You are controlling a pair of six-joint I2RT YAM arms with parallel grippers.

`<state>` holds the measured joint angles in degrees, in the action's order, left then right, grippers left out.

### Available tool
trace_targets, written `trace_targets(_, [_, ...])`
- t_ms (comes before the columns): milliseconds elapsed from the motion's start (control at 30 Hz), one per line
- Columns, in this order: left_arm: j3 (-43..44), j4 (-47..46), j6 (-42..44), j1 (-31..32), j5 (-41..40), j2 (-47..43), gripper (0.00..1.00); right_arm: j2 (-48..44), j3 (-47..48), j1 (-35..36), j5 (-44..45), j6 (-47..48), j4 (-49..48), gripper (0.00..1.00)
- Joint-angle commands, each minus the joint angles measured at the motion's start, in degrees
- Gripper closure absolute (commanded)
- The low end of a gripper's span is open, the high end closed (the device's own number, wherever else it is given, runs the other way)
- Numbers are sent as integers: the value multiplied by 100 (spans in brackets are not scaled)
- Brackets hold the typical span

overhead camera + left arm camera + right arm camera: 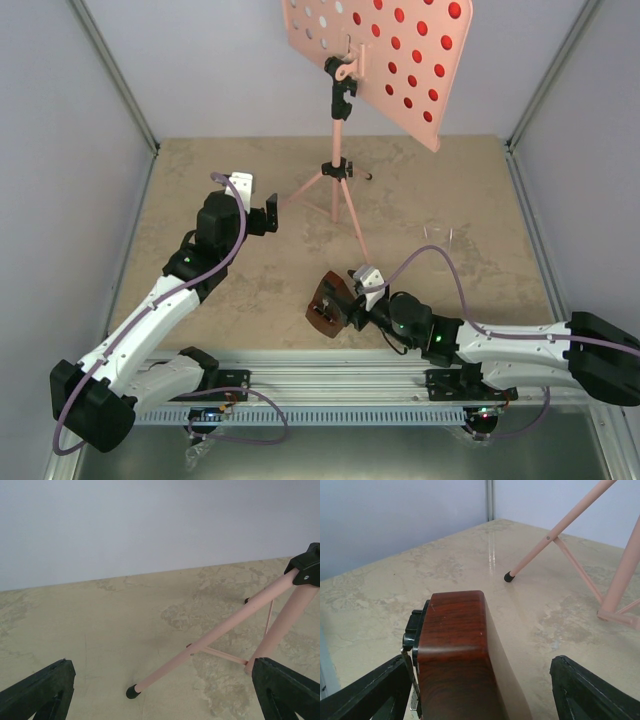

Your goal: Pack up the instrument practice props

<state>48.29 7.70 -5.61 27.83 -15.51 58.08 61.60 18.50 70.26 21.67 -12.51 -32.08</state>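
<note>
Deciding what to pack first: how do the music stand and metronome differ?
The music stand is pink with black joints; the metronome is brown wood. The stand rises tall on three legs; the metronome is small and low. The open right gripper straddles the metronome; the open left gripper hangs by the stand's legs. Both rest on the table.

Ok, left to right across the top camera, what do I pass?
Left arm's open black pincer → small brown wooden pyramid metronome → faint clear object. Left out: the pink tripod music stand, spanning the middle, and the right pincer, overlapping the metronome.
</note>
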Motion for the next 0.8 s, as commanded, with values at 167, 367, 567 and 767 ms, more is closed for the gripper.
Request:
trace_targets(167, [7, -105, 30, -16, 51, -78, 1, -124, -142, 14, 200, -103, -36, 25])
trace_targets(367, [5, -102, 26, -19, 65, -69, 1, -169, -180, 14, 197, -121, -44, 25])
trace_targets(567, [5, -111, 20, -23, 81, -75, 1, -224, -224, 14, 230, -152, -45, 26])
trace_targets(767, [5, -96, 24, -16, 82, -69, 1, -172, -222, 16, 247, -185, -36, 28])
